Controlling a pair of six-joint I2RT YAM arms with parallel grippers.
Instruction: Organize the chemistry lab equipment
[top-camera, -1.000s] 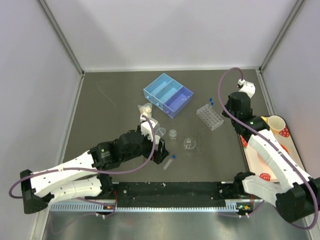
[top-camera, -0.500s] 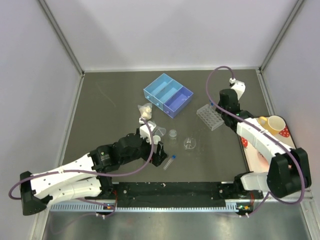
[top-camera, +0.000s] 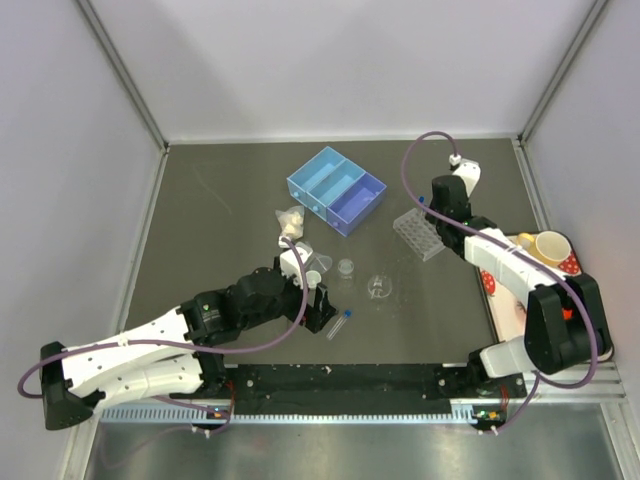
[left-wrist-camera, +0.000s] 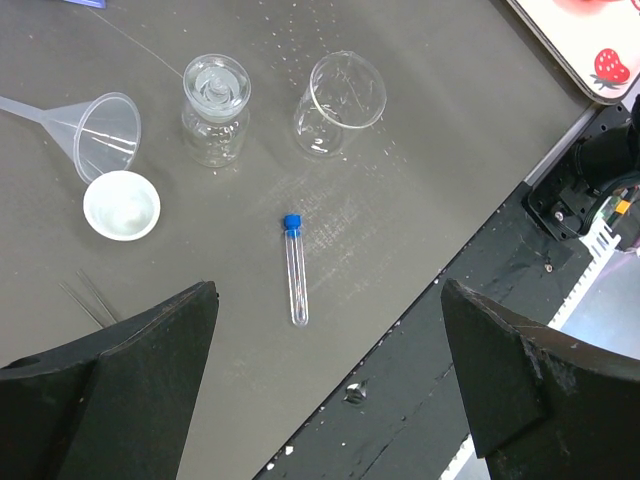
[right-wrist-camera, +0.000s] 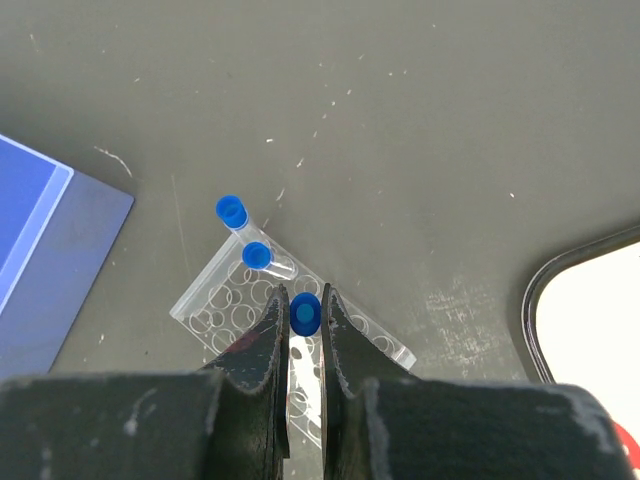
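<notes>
**Robot test cell in a laboratory.** Pale, flat wall panels (top-camera: 60, 150) held in metal framing (top-camera: 125, 80) are enclosing a dark grey table (top-camera: 220, 200) on three sides. Two white-and-black jointed arms, the left arm (top-camera: 150, 345) and the right arm (top-camera: 510, 265), are sitting bolted side by side along a black rail (top-camera: 350, 378) at the near edge. Miniature clear labware, including a holed tube rack (top-camera: 415, 238) and a funnel (left-wrist-camera: 105, 130), is lying on the scuffed surface.

test tubes (left-wrist-camera: 296, 272) (right-wrist-camera: 232, 211) (right-wrist-camera: 257, 255) (right-wrist-camera: 304, 314) 4 | rack (right-wrist-camera: 208, 312) 1 | funnel (left-wrist-camera: 105, 135) 1 | beakers (left-wrist-camera: 215, 100) (left-wrist-camera: 340, 100) perhaps 2
</notes>
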